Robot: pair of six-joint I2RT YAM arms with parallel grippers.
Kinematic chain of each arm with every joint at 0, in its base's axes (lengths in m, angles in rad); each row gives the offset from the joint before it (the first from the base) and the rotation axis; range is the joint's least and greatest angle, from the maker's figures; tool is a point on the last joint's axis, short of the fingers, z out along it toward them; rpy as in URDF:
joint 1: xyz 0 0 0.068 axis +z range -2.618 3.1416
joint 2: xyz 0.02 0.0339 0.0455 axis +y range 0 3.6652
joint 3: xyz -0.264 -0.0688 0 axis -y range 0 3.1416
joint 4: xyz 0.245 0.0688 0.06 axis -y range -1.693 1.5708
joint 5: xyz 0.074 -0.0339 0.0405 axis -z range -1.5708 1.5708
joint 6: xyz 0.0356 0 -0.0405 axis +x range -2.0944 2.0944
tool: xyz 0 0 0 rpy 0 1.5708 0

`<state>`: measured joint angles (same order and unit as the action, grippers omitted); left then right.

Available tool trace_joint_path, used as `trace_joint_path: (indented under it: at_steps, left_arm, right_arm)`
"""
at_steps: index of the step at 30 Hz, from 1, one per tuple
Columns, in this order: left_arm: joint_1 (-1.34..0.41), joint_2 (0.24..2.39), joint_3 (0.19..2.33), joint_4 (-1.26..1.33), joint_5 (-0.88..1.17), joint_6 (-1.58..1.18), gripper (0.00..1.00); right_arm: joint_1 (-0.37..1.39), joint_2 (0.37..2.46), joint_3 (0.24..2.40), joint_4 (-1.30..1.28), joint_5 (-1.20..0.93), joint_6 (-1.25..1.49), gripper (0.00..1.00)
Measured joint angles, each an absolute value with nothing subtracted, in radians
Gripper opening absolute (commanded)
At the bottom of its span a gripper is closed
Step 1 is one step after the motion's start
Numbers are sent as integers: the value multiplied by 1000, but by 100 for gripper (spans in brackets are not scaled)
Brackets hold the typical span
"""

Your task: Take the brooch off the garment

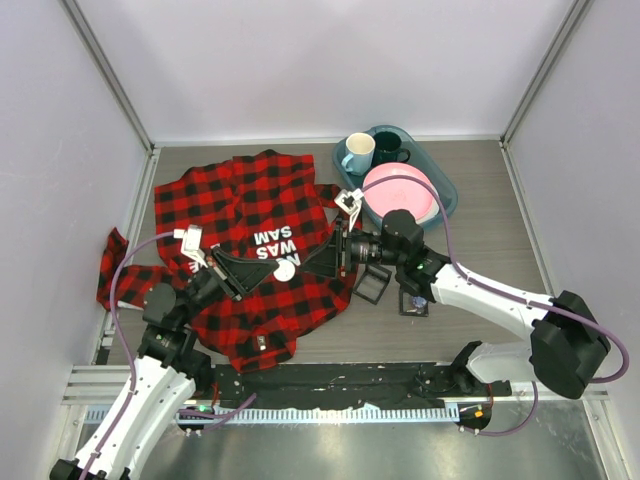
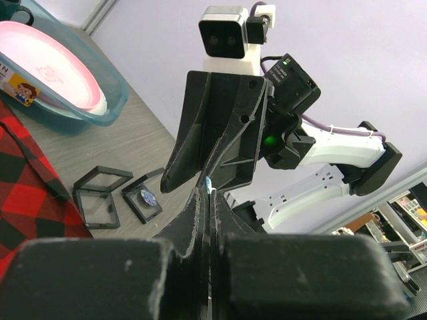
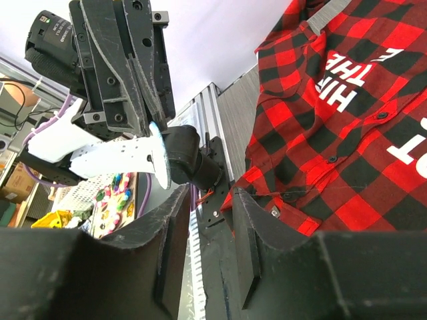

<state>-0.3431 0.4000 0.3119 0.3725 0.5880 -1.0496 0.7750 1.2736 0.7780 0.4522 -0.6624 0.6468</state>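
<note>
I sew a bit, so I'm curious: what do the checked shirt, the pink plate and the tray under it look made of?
The red-and-black checked shirt looks like soft matte woven flannel: it lies rumpled in folds. The round pink plate is glossy, plastic or glazed ceramic; its shine fits either. The teal tray looks like smooth moulded plastic, judging by its rounded corners and raised rim.
</note>
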Motion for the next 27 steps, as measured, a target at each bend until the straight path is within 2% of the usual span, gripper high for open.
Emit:
trace_joint_path:
  at_steps: [14,27]
  left_arm:
    - [-343,410,310,400,596,-1067,0]
    - [-343,427,304,418,596,-1074,0]
  right_arm:
    - [775,1275,778,578,-718,722,40]
    - [786,1331,778,688,-735,796,25]
